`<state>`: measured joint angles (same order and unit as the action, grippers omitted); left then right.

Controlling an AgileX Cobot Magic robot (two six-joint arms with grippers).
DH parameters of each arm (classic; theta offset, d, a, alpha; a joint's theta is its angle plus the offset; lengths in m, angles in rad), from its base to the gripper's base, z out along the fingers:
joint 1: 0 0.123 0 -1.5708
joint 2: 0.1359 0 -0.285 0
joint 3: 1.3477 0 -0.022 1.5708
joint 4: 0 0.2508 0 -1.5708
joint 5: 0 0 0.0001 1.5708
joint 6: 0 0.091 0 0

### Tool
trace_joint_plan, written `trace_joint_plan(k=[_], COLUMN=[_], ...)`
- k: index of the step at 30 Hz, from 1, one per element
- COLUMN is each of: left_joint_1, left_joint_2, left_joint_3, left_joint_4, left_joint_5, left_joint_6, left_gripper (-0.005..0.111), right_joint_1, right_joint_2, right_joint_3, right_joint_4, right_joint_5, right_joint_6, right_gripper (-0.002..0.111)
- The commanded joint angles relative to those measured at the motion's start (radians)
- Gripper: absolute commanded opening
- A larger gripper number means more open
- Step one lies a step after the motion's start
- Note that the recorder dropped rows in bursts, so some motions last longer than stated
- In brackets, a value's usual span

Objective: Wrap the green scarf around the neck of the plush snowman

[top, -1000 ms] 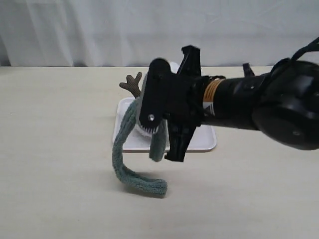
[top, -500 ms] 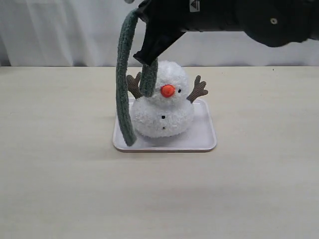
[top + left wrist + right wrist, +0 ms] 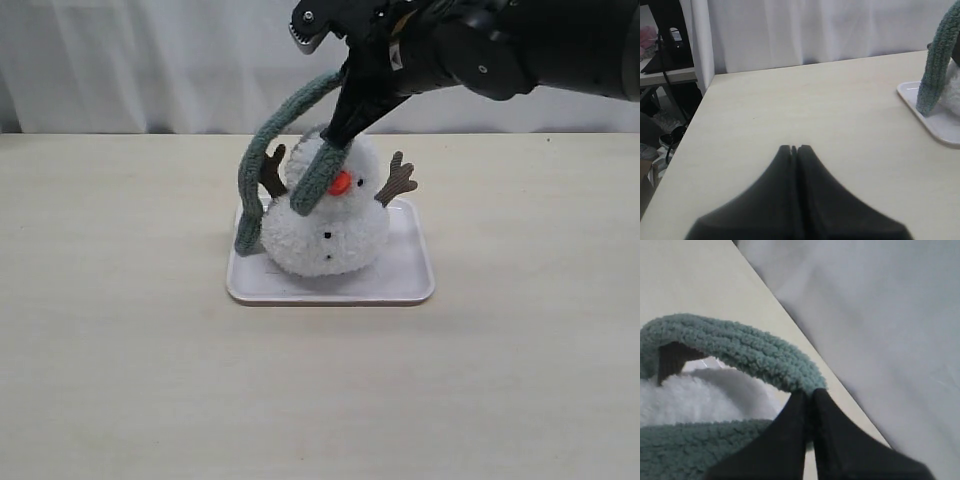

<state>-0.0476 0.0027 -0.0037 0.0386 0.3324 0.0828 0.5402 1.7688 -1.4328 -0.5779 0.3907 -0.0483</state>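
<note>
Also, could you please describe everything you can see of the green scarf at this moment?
The green scarf is a long, rope-like strip of fuzzy sage-green knit. The right gripper, shut, pinches it above the head of the plush snowman. From there a short end hangs across the face beside the orange nose. A longer part arches outward and drops past a twig arm, its tip at the rim of the white tray. It is not yet around the neck.
</note>
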Motion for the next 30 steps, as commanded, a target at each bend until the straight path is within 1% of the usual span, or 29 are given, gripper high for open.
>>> trace_joint_plan(k=[1, 9, 16, 18, 21, 23, 27, 30], left_joint_1=[0.001, 0.001, 0.001, 0.001, 0.001, 0.001, 0.001, 0.001], left_joint_2=[-0.003, -0.003, -0.003, -0.003, -0.003, -0.003, -0.003, -0.003], left_joint_3=[0.004, 0.004, 0.004, 0.004, 0.004, 0.004, 0.004, 0.004], left_joint_4=[0.002, 0.002, 0.002, 0.002, 0.002, 0.002, 0.002, 0.002], left_joint_5=[-0.01, -0.01, -0.01, -0.01, -0.01, -0.01, -0.01, -0.01], left_joint_6=[-0.001, -0.001, -0.001, -0.001, -0.001, -0.001, -0.001, -0.001], left_gripper=[0.0, 0.0, 0.0, 0.0, 0.0, 0.0, 0.0, 0.0], right_joint_1=[-0.003, -0.003, -0.003, -0.003, -0.003, -0.003, -0.003, -0.003], right_joint_2=[-0.016, -0.108, -0.209, -0.231, -0.249, -0.251, -0.251, -0.253], right_joint_3=[-0.009, -0.009, -0.009, -0.009, -0.009, -0.009, -0.009, -0.009], right_joint_4=[-0.115, -0.04, 0.083, 0.144, 0.282, 0.412, 0.634, 0.707], right_joint_5=[0.046, 0.011, 0.013, 0.034, 0.105, 0.169, 0.261, 0.273], right_joint_6=[0.048, 0.059, 0.059, 0.027, -0.144, -0.317, -0.581, -0.679], right_gripper=[0.004, 0.004, 0.004, 0.004, 0.004, 0.004, 0.004, 0.004])
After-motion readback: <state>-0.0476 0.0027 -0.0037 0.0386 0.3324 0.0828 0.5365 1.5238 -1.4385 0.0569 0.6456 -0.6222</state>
